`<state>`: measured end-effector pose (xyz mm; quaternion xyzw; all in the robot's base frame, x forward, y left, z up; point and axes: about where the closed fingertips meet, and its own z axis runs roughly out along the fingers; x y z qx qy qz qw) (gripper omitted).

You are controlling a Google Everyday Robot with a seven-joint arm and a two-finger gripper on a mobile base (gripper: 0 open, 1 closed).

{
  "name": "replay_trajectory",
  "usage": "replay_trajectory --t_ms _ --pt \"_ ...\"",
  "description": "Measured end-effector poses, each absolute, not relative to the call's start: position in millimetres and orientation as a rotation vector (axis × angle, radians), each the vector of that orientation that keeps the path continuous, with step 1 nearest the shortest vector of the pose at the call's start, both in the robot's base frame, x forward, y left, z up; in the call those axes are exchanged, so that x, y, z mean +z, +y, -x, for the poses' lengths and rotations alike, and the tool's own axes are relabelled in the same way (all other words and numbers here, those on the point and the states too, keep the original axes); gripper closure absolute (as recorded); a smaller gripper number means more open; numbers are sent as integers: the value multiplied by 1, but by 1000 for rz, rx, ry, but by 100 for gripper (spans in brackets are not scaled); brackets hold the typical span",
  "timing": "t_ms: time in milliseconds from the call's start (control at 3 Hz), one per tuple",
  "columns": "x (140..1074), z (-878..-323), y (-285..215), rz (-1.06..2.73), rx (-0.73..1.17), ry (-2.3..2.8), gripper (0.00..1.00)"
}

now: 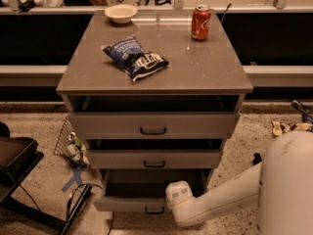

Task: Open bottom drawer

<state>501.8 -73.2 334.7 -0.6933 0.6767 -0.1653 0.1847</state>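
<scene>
The gripper (177, 196) sits low at the front of the cabinet, on the end of the white arm (230, 195) that reaches in from the right. It is free, in front of and above the right part of the bottom drawer (122, 204). From where I stand its tip is hidden behind the rounded white wrist, so I cannot tell whether the jaws are apart or together.

The bottom drawer stands pulled out, with its dark inside showing just above and to the left of the jaws. Its small black handle (154, 210) is just to the left of them and a touch lower. Straight above the jaws is the middle drawer (195, 158), and above that the top drawer (107, 125). Both are out a little, each with a dark gap over its front.

Well above the jaws, on the bench (195, 72), lie a blue chip bag (135, 58), a red soda can (201, 22) standing upright, and a pale bowl (121, 12) at the far edge. Off to the left of the jaws, on the speckled floor, a wire basket (64, 137) leans by the cabinet, with a blue tape cross (73, 178) below it.
</scene>
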Motion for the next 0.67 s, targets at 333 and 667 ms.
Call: replay_trajectory --t_ms 333,667 --pt "375 -531 -89 1901 -546 1778 100" --pt "372 -547 -92 1890 -558 1730 100"
